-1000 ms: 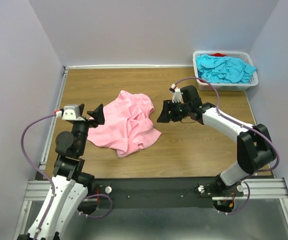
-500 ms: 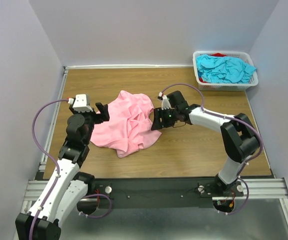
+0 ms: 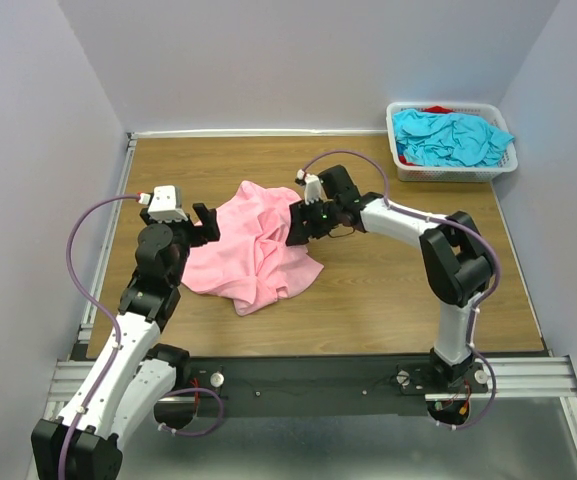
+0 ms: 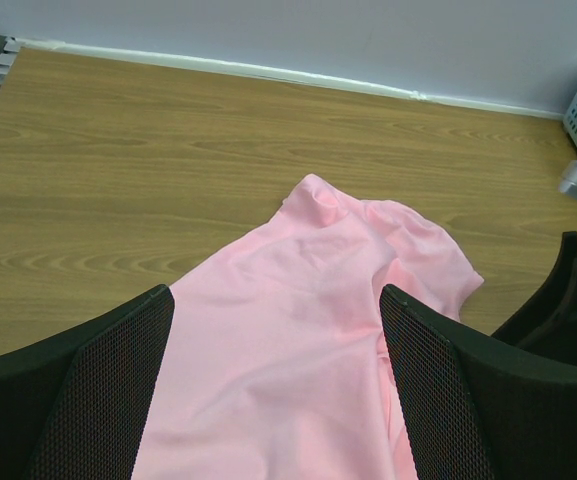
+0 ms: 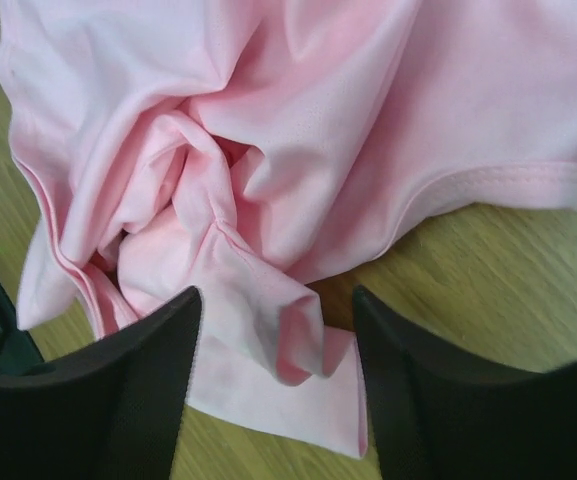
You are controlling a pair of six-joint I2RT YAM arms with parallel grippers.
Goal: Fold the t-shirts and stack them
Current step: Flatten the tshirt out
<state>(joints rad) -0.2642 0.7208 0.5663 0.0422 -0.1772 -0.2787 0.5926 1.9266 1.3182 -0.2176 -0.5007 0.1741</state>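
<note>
The crumpled pink t-shirt (image 3: 258,250) lies on the bench (image 3: 388,290), nearer its left edge. Your left pincer (image 3: 206,222) gapes wide beside it; your right pincer (image 3: 296,226) stands parted astride a fold, probably to grab it.

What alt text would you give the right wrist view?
A crumpled light pink t-shirt fills most of the view, lying on a wooden table. The open right tool sits low over it, one finger on each side of a bunched fold near the hem.
</note>
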